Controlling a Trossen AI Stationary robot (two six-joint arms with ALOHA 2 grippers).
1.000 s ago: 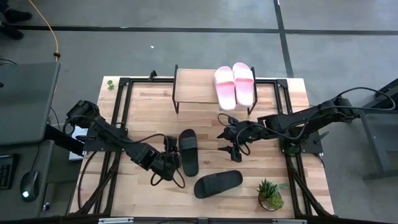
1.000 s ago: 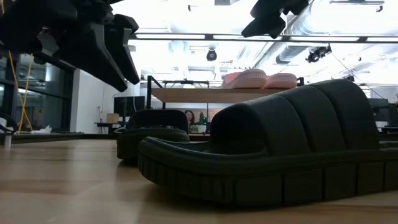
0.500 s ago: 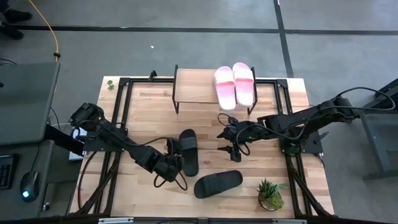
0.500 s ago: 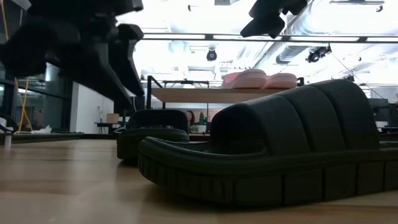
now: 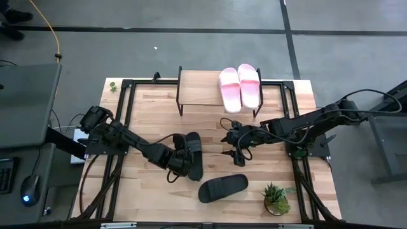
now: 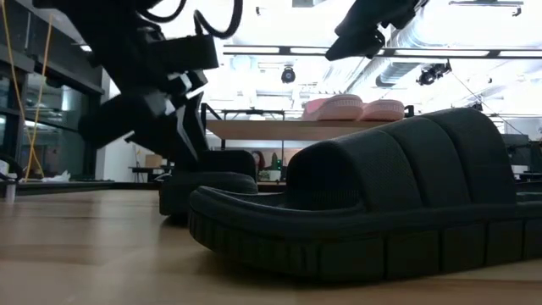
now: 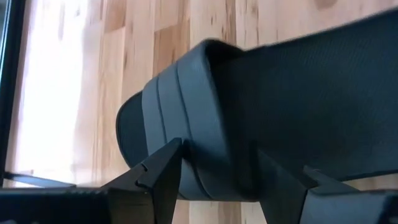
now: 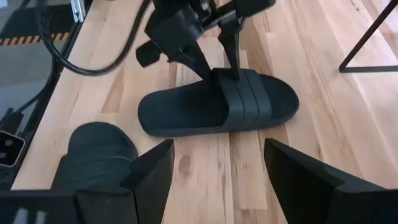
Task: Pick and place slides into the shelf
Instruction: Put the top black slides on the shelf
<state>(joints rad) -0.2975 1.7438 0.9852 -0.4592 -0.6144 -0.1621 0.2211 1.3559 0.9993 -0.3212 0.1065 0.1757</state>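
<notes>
Two pink slides (image 5: 239,88) lie side by side on the right end of the shelf's top board (image 5: 200,89). One black slide (image 5: 196,168) lies flat on the table at its middle, and a second black slide (image 5: 222,187) lies nearer the front edge. My left gripper (image 5: 185,158) is open and low over the first black slide, with one finger over the ribbed strap (image 7: 186,106) and the other just behind it. My right gripper (image 5: 230,145) is open and empty, hovering above the table to the right of that slide. My left gripper comes at the black slide's strap (image 8: 245,93) from above, slanting down. One finger (image 7: 161,177) is over the middle of the strap and the other finger (image 7: 273,180) just past its rear edge. I cannot tell whether they touch it. The slide lies sole-down on the table.
A small potted plant (image 5: 276,198) stands at the front right. Black metal frame rails (image 5: 124,114) run along both sides of the tabletop. The left half of the shelf's top board is bare wood.
My left gripper has moved toward the table's right and far side and has come down over the black slide's strap. Both black slides lie where they lay.
</notes>
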